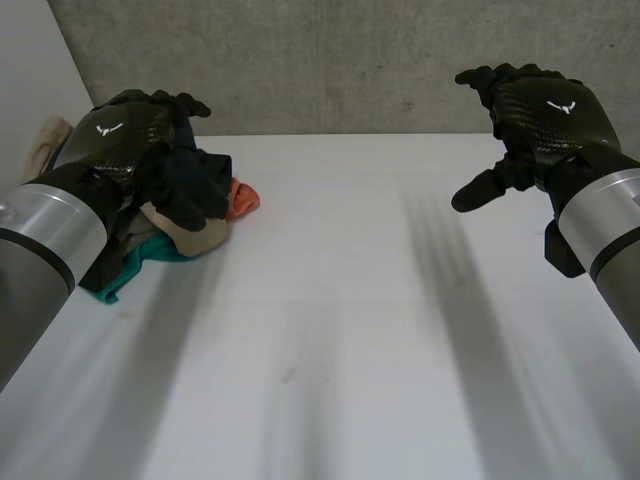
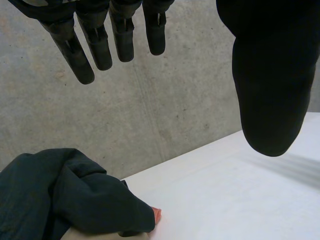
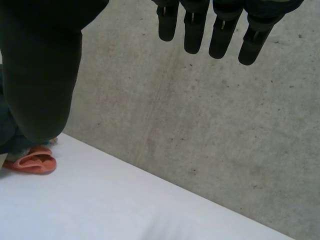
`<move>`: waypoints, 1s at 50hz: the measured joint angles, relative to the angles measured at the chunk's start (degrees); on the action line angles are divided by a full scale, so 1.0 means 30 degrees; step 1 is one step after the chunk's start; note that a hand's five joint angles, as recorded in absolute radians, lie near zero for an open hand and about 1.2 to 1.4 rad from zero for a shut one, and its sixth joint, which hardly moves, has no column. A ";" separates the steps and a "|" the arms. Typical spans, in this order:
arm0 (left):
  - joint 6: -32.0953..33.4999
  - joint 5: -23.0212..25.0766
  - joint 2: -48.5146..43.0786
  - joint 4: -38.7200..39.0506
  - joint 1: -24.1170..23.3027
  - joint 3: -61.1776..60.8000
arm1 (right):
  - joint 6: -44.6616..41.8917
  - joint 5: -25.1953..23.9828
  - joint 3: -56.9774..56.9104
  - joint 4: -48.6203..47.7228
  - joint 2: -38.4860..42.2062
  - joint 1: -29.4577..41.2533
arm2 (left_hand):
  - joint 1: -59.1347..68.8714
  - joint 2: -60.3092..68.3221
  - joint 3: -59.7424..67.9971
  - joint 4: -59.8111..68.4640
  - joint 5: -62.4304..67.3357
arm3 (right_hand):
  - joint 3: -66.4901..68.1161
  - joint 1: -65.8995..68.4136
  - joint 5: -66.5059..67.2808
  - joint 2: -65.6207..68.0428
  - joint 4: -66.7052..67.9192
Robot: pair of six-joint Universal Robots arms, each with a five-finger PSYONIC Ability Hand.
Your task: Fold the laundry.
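Note:
A heap of laundry [image 1: 190, 215] lies at the table's far left: a dark garment [image 2: 60, 195] on top, a beige piece, a teal piece [image 1: 128, 270] and an orange piece [image 1: 243, 197] sticking out beside it. My left hand [image 1: 130, 135] hovers above the heap with fingers [image 2: 97, 42] straight and thumb spread, holding nothing. My right hand [image 1: 535, 110] hangs in the air over the table's far right, fingers [image 3: 220, 32] relaxed and apart from the thumb, empty. The orange piece [image 3: 32, 161] also appears beyond the right thumb.
The white table [image 1: 340, 330] stretches bare across the middle and front. A grey concrete wall [image 1: 330, 60] runs right behind the table's far edge. A pale wall closes in at the left.

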 measured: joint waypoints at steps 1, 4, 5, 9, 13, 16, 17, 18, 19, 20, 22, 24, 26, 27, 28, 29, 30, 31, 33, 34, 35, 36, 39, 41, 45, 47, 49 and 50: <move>-0.0007 0.0007 -0.0001 0.0006 0.0015 -0.0004 | -0.0041 0.0019 -0.0034 -0.0044 0.0026 -0.0006 | -0.0159 -0.0166 -0.0143 -0.0150 -0.0125 | -0.0632 -0.0169 -0.0574 -0.0537 -0.0571; -0.0009 0.0037 0.0008 0.0060 0.0192 -0.0126 | -0.0292 0.0117 -0.0132 -0.0282 0.0017 -0.0002 | -0.1186 -0.1531 -0.1119 -0.1306 -0.0874 | -0.1260 -0.0169 -0.0903 -0.0998 -0.1207; -0.0007 0.0051 0.0016 0.0087 0.0269 -0.0191 | -0.0388 0.0152 -0.0144 -0.0365 -0.0003 0.0004 | -0.1186 -0.1573 -0.1120 -0.1309 -0.0874 | -0.1260 -0.0169 -0.0903 -0.0998 -0.1209; 0.0011 0.0152 0.0084 0.0223 0.0586 -0.0497 | -0.0859 0.0306 -0.0126 -0.0730 -0.0143 0.0076 | -0.1186 -0.1576 -0.1119 -0.1308 -0.0874 | -0.1260 -0.0169 -0.0903 -0.0998 -0.1209; 0.0036 0.0268 0.0153 0.0299 0.0734 -0.0616 | -0.1213 0.0389 -0.0055 -0.0998 -0.0237 0.0170 | -0.1186 -0.1576 -0.1119 -0.1309 -0.0874 | -0.1259 -0.0169 -0.0903 -0.0998 -0.1209; 0.0104 0.0330 0.0185 0.0282 0.0797 -0.0496 | -0.1368 0.0392 -0.0029 -0.1120 -0.0236 0.0219 | -0.1186 -0.1576 -0.1119 -0.1309 -0.0874 | -0.1260 -0.0169 -0.0903 -0.0998 -0.1209; 0.0133 0.0352 0.0177 0.0286 0.0824 -0.0428 | -0.1390 0.0387 -0.0028 -0.1133 -0.0231 0.0227 | -0.1186 -0.1576 -0.1119 -0.1309 -0.0874 | -0.1259 -0.0169 -0.0903 -0.0998 -0.1209; 0.0182 0.0385 0.0160 0.0295 0.0880 -0.0311 | -0.1406 0.0380 -0.0028 -0.1144 -0.0227 0.0233 | -0.1186 -0.1576 -0.1119 -0.1309 -0.0873 | -0.1260 -0.0169 -0.0903 -0.0998 -0.1209; 0.0244 0.0448 0.0116 0.0323 0.0972 -0.0147 | -0.1438 0.0365 -0.0031 -0.1160 -0.0214 0.0244 | -0.1186 -0.1576 -0.1119 -0.1309 -0.0874 | -0.1260 -0.0169 -0.0903 -0.0998 -0.1209; 0.0310 0.0529 -0.0008 0.0405 0.1142 0.0067 | -0.1478 0.0344 -0.0034 -0.1170 -0.0187 0.0257 | -0.1186 -0.1576 -0.1119 -0.1309 -0.0874 | -0.1260 -0.0169 -0.0903 -0.0998 -0.1209; 0.0444 0.0872 -0.0604 0.0740 0.1678 0.0669 | -0.1545 0.0324 -0.0038 -0.1192 -0.0149 0.0269 | -0.1186 -0.1576 -0.1119 -0.1309 -0.0874 | -0.1259 -0.0169 -0.0903 -0.0998 -0.1209; 0.0628 0.1428 -0.1735 0.1271 0.2424 0.1556 | -0.1682 0.0297 -0.0034 -0.1240 -0.0066 0.0278 | -0.1186 -0.1576 -0.1119 -0.1309 -0.0874 | -0.1260 -0.0169 -0.0903 -0.0998 -0.1209; 0.0841 0.1901 -0.2883 0.1733 0.2985 0.2373 | -0.1788 0.0289 -0.0017 -0.1277 0.0005 0.0281 | -0.1186 -0.1576 -0.1120 -0.1309 -0.0874 | -0.1259 -0.0169 -0.0903 -0.0998 -0.1209; 0.1036 0.2169 -0.3755 0.2051 0.3320 0.2981 | -0.1853 0.0283 -0.0002 -0.1302 0.0049 0.0283 | -0.1186 -0.1576 -0.1119 -0.1309 -0.0874 | -0.1260 -0.0169 -0.0903 -0.0998 -0.1209; 0.1239 0.2385 -0.4560 0.2311 0.3585 0.3527 | -0.1916 0.0284 0.0010 -0.1330 0.0092 0.0283 | -0.1186 -0.1576 -0.1120 -0.1309 -0.0874 | -0.1260 -0.0169 -0.0903 -0.0998 -0.1209; 0.1486 0.2537 -0.5392 0.2596 0.3824 0.4104 | -0.1975 0.0283 0.0023 -0.1355 0.0146 0.0284 | -0.1186 -0.1576 -0.1119 -0.1309 -0.0874 | -0.1259 -0.0169 -0.0903 -0.0998 -0.1209; 0.1767 0.2640 -0.6172 0.2848 0.4022 0.4635 | -0.2035 0.0284 0.0034 -0.1385 0.0208 0.0283 | -0.1186 -0.1576 -0.1119 -0.1309 -0.0874 | -0.1260 -0.0169 -0.0903 -0.0998 -0.1209; 0.2106 0.2695 -0.6989 0.3122 0.4212 0.5199 | -0.2087 0.0287 0.0041 -0.1415 0.0267 0.0285 | -0.1186 -0.1576 -0.1119 -0.1309 -0.0873 | -0.1260 -0.0169 -0.0903 -0.0998 -0.1209; 0.2956 0.2747 -0.8762 0.3712 0.4580 0.6439 | -0.2191 0.0298 0.0054 -0.1480 0.0415 0.0284 | -0.1186 -0.1576 -0.1120 -0.1309 -0.0874 | -0.1260 -0.0169 -0.0903 -0.0998 -0.1209; 0.3363 0.2748 -0.9529 0.3963 0.4729 0.6984 | -0.2240 0.0306 0.0059 -0.1517 0.0499 0.0284 | -0.1186 -0.1576 -0.1120 -0.1309 -0.0874 | -0.1259 -0.0169 -0.0903 -0.0998 -0.1209; 0.3870 0.2753 -1.0449 0.4226 0.4897 0.7644 | -0.2287 0.0314 0.0061 -0.1556 0.0593 0.0283 | -0.1186 -0.1576 -0.1119 -0.1309 -0.0874 | -0.1259 -0.0169 -0.0903 -0.0998 -0.1209; 0.4215 0.2761 -1.1060 0.4389 0.5000 0.8088 | -0.2306 0.0320 0.0062 -0.1570 0.0633 0.0284 | -0.1186 -0.1576 -0.1119 -0.1309 -0.0876 | -0.1259 -0.0169 -0.0903 -0.0998 -0.1209; 0.5380 0.2797 -1.3164 0.4803 0.5302 0.9717 | -0.2387 0.0338 0.0083 -0.1642 0.0896 0.0271 | -0.1186 -0.1576 -0.1120 -0.1309 -0.0873 | -0.1260 -0.0169 -0.0903 -0.0998 -0.1209; 0.5961 0.2816 -1.4351 0.4949 0.5414 1.0753 | -0.2420 0.0338 0.0097 -0.1670 0.1063 0.0254 | 0.0035 -0.0383 0.0060 -0.0180 0.0018 | -0.1259 -0.0169 -0.0903 -0.0998 -0.1209; 0.6521 0.2743 -1.6019 0.5029 0.5488 1.2623 | -0.2502 0.0313 0.0118 -0.1731 0.1350 0.0192 | 0.9679 0.8222 0.8551 0.8577 0.8486 | -0.1260 -0.0169 -0.0903 -0.0998 -0.1209; 0.6506 0.2623 -1.6261 0.5007 0.5461 1.3107 | -0.2578 0.0308 0.0112 -0.1777 0.1444 0.0139 | 1.4739 1.4418 1.4296 1.4449 1.4132 | -0.1260 -0.0169 -0.0903 -0.0998 -0.1209; 0.6261 0.2298 -1.6011 0.4940 0.5352 1.3420 | -0.2733 0.0304 0.0087 -0.1853 0.1529 0.0037 | 1.6100 1.6860 1.6713 1.7348 1.6295 | -0.1260 -0.0169 -0.0903 -0.0998 -0.1209; 0.6094 0.2123 -1.5715 0.4901 0.5276 1.3408 | -0.2825 0.0300 0.0065 -0.1893 0.1552 -0.0024 | 1.6100 1.6964 1.6900 1.7537 1.6295 | -0.1259 -0.0169 -0.0903 -0.0998 -0.1209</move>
